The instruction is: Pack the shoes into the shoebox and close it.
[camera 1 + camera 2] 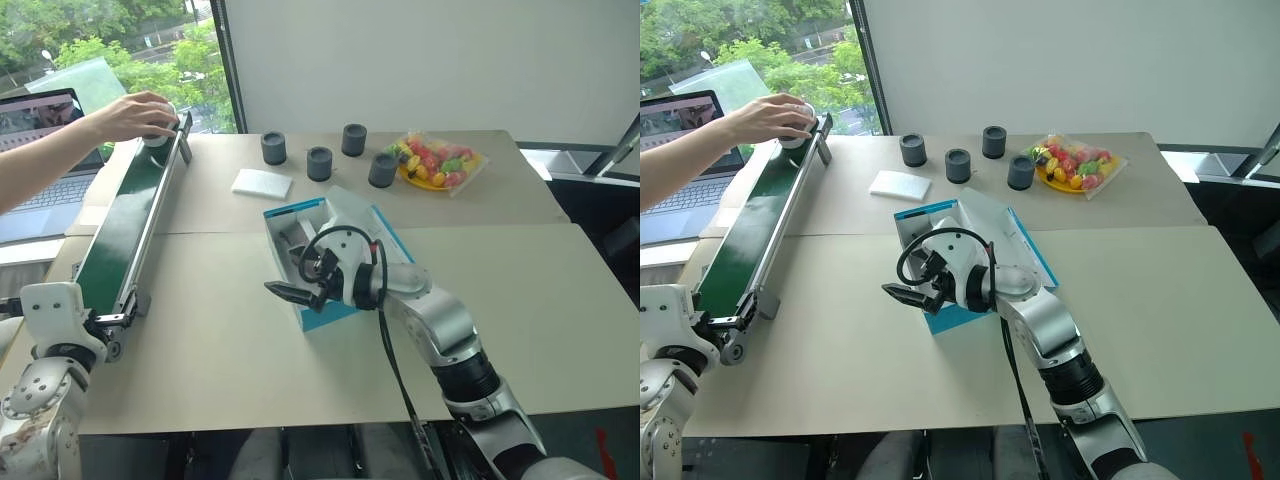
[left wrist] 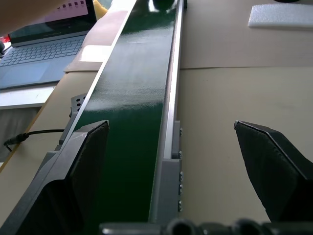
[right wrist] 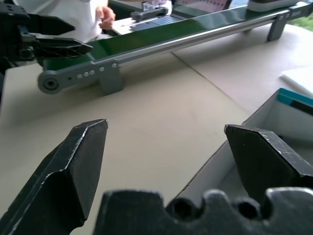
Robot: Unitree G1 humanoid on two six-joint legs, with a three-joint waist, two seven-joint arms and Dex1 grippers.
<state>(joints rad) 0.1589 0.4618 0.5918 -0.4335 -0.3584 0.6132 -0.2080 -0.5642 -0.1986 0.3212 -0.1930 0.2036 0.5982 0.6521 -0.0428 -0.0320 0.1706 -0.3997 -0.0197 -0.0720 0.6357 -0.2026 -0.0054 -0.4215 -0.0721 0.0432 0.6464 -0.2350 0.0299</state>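
Shoes are not all boxed yet, I'd judge: a person's hand (image 1: 135,115) rests on one shoe (image 1: 160,128) at the conveyor's (image 1: 125,215) far end. Shoebox (image 1: 322,312) sits open mid-table, just behind the right gripper (image 1: 292,292), jaws apart and empty; left gripper (image 2: 176,171) gapes at the belt's near end, awaiting the shoe.

Conveyor (image 1: 120,225), four cylinders (image 1: 319,163), candy (image 1: 437,161)

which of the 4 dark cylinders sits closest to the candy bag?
The rightmost cylinder, right beside the candy bag at its left edge. The other three stand further left, apart from the bag.
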